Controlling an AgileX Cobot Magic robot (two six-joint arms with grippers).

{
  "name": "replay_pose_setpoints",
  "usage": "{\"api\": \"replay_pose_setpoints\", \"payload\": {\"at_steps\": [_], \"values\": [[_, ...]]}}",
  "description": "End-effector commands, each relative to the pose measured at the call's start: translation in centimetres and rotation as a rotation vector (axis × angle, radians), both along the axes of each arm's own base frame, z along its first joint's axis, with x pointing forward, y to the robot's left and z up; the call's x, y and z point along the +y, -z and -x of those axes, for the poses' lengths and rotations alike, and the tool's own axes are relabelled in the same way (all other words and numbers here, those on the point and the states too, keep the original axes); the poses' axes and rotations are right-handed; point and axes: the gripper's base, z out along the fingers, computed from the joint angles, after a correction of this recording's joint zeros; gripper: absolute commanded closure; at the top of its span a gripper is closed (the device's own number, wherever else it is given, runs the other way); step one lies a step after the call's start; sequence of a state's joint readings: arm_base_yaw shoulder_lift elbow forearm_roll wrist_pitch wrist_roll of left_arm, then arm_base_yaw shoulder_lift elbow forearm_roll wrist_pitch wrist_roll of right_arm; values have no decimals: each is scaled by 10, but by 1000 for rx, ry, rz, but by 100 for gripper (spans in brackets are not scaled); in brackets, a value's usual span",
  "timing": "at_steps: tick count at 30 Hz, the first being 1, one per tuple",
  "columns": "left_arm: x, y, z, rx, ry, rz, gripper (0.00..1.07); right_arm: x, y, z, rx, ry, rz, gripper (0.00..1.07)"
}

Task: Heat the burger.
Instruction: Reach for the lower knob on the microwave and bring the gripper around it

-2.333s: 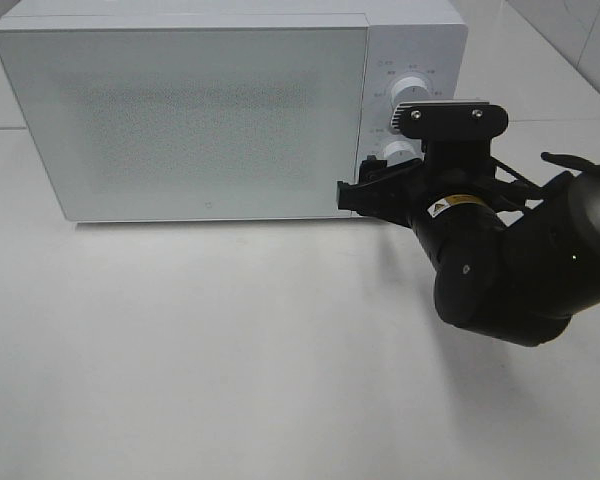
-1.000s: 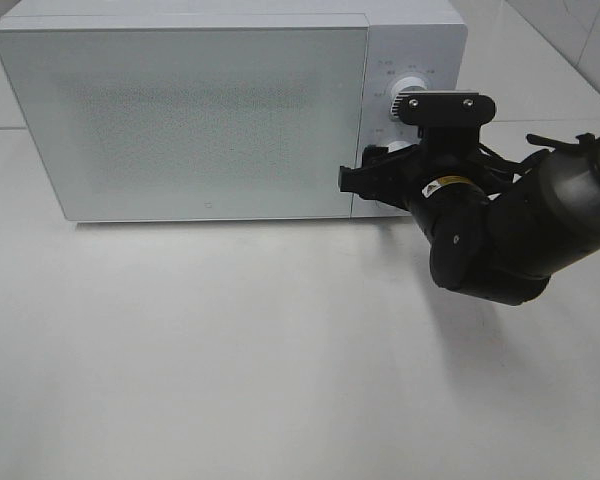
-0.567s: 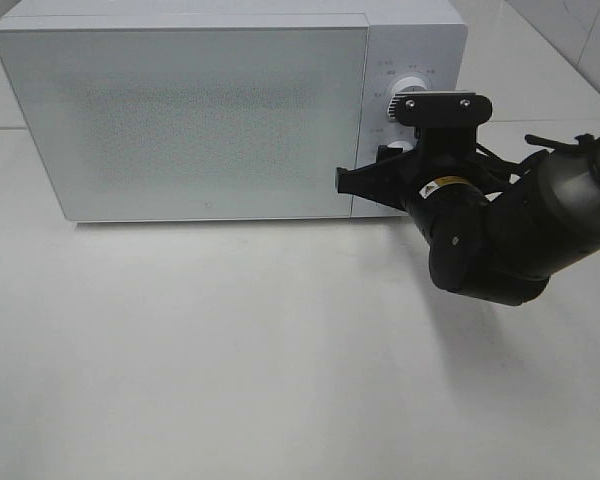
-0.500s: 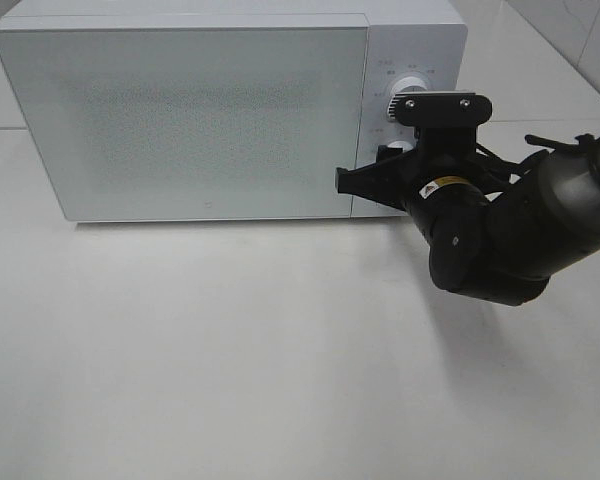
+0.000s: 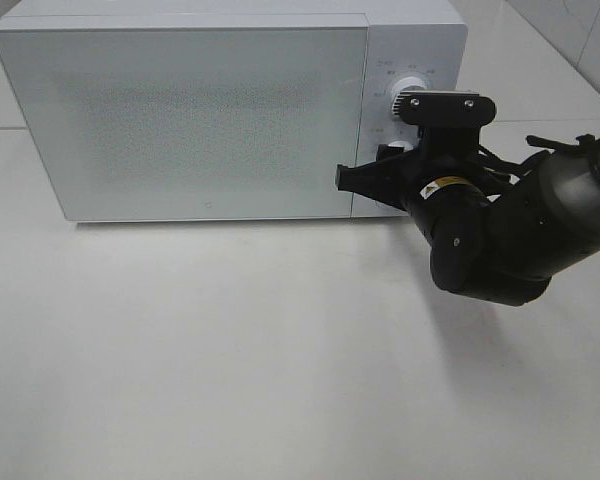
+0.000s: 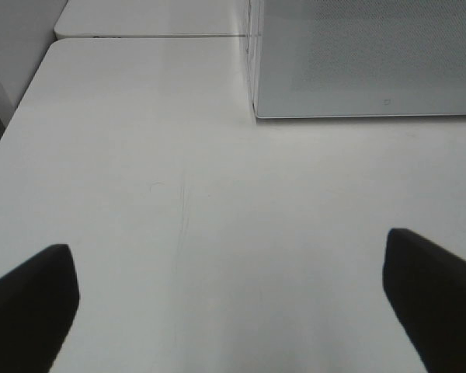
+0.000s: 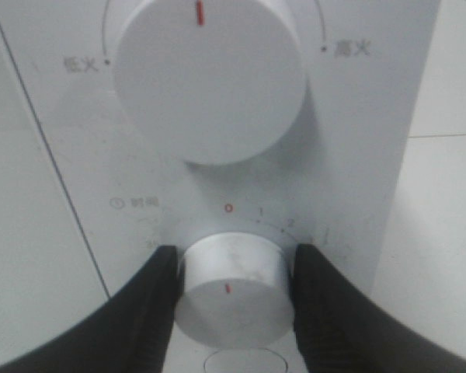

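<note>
Our left pincer (image 6: 233, 311) hangs wide open and empty over the desk (image 5: 230, 350). Farther on, our right pincer (image 7: 237, 311) clamps the timer knob (image 7: 229, 272), so we judge we're setting the time, and a clockwise twist comes next. The burger is out of sight, presumably behind the microwave (image 5: 210, 110) door.

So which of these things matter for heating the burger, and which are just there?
In use: microwave, timer knob, right gripper closed on that knob.
Just there: upper knob, left gripper open over the table.
</note>
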State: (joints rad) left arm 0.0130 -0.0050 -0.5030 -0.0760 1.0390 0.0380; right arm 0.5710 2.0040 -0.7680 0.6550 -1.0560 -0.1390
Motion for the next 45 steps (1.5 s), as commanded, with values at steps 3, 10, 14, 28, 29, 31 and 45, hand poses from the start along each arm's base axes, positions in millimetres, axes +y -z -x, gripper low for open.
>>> {"api": "replay_pose_setpoints", "payload": {"at_steps": [3, 10, 14, 28, 29, 31, 45], "values": [[0, 1, 3, -17, 0, 2, 6, 6, -8, -5, -68, -53, -84, 102], [0, 1, 3, -17, 0, 2, 6, 8, -8, -5, -56, -32, -278, 104], [0, 1, 3, -17, 0, 2, 6, 10, -8, -5, -41, -25, -411, 105], [0, 1, 3, -17, 0, 2, 7, 16, -4, -3, 77, 47, -887, 105], [0, 1, 3, -17, 0, 2, 7, 16, -4, -3, 89, 71, -976, 105], [0, 1, 3, -17, 0, 2, 7, 16, -4, -3, 103, 99, -1077, 105], [0, 1, 3, -17, 0, 2, 7, 17, -9, -4, 135, 191, -1536, 105]]}}
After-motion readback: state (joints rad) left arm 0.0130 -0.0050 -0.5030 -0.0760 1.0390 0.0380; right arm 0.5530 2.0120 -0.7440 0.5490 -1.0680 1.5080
